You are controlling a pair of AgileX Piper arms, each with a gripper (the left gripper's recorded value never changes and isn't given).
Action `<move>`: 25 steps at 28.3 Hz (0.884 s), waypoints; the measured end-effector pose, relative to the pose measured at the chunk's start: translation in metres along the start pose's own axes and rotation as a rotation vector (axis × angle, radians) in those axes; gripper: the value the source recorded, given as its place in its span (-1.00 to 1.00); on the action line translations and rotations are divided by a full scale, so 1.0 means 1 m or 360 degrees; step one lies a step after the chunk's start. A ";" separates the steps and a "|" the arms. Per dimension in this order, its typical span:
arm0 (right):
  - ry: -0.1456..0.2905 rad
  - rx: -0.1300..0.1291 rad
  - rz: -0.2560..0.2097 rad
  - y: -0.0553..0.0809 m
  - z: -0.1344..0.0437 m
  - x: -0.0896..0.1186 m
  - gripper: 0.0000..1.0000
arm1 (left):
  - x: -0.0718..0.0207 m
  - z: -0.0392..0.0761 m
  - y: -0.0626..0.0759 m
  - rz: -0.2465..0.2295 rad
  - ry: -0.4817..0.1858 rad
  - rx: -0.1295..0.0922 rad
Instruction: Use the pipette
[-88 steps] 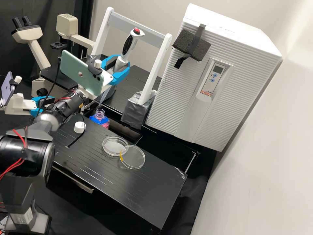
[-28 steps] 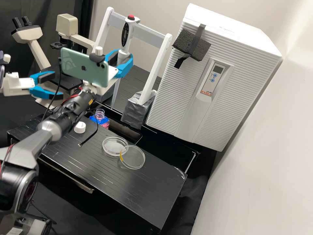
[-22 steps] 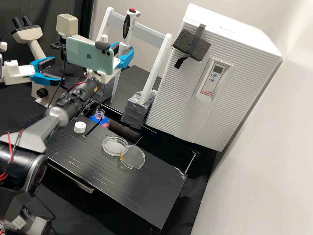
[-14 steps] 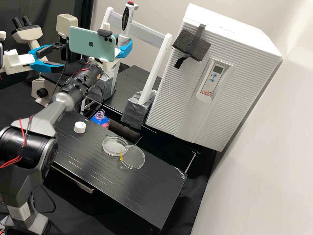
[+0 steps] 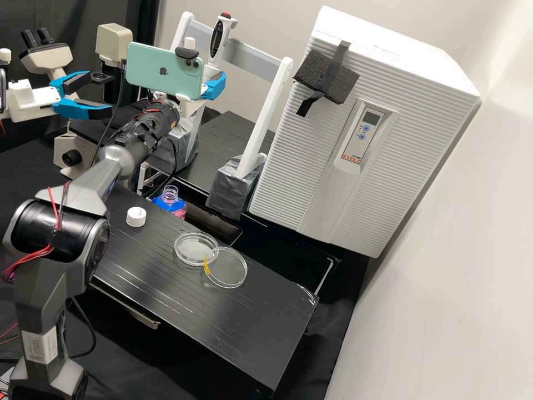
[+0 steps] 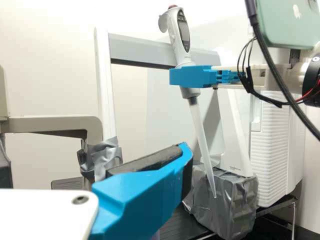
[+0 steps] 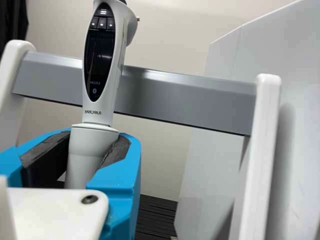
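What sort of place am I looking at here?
Most likely a biology lab: there's a microscope, a pipette, and two clear petri dishes near a bottle of pink liquid.

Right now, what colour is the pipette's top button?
Pipette button: red; high view shows it best.

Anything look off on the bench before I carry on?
Nothing spilled or broken. The pink bottle stands open, its white cap lying loose beside it on the bench. One clear dish overlaps the rim of the second dish, seemingly leaning on it.
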 end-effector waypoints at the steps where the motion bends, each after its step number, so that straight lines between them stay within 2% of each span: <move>1: -0.0004 0.0010 0.0003 0.001 0.000 0.000 -1.00 | 0.0003 0.000 0.000 -0.0004 0.0003 0.0001; 4: -0.0015 0.0031 0.0006 0.001 0.000 0.000 -1.00 | 0.0004 0.000 0.000 -0.0009 0.0007 0.0001; 13: -0.0021 0.0047 -0.0002 0.001 0.000 0.000 -1.00 | 0.0004 -0.001 0.000 -0.0013 0.0011 0.0001; 17: -0.0041 0.0089 -0.0002 0.001 0.001 0.000 -1.00 | 0.0004 -0.001 0.000 -0.0013 0.0011 0.0001; 19: -0.0048 0.0083 -0.0003 0.000 0.002 0.000 -1.00 | 0.0004 -0.001 0.000 -0.0013 0.0011 0.0001; 20: -0.0051 0.0059 -0.0005 0.000 0.003 0.001 -1.00 | 0.0004 -0.001 0.000 -0.0013 0.0011 0.0001; 25: -0.0071 0.0051 -0.0041 -0.009 0.008 0.004 -1.00 | 0.0004 -0.001 0.000 -0.0013 0.0011 0.0001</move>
